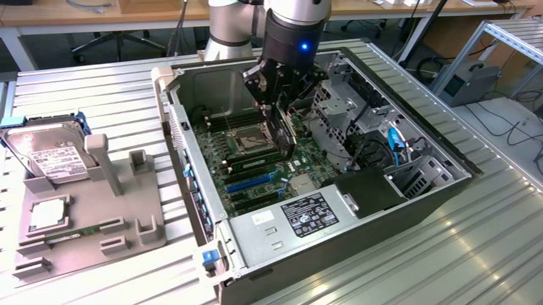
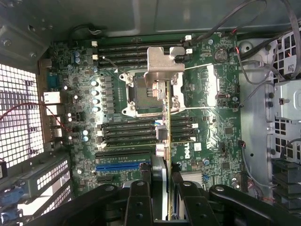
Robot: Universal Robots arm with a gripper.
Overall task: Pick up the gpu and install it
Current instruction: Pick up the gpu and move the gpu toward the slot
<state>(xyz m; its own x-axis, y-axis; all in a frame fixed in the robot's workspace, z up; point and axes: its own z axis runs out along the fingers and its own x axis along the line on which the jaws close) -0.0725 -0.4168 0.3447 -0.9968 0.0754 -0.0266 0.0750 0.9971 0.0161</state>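
Your gripper [image 1: 278, 100] held the gpu [image 1: 286, 136] clamped edge-on between its fingers, the card hanging just below them, over the motherboard [image 1: 241, 166].

The gpu [image 2: 168, 122] stands upright over the motherboard [image 2: 207, 141].

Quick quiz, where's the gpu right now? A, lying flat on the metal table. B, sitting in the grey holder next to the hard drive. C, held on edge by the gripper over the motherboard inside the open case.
C: the gripper clamps the gpu, which hangs edge-down above the motherboard.
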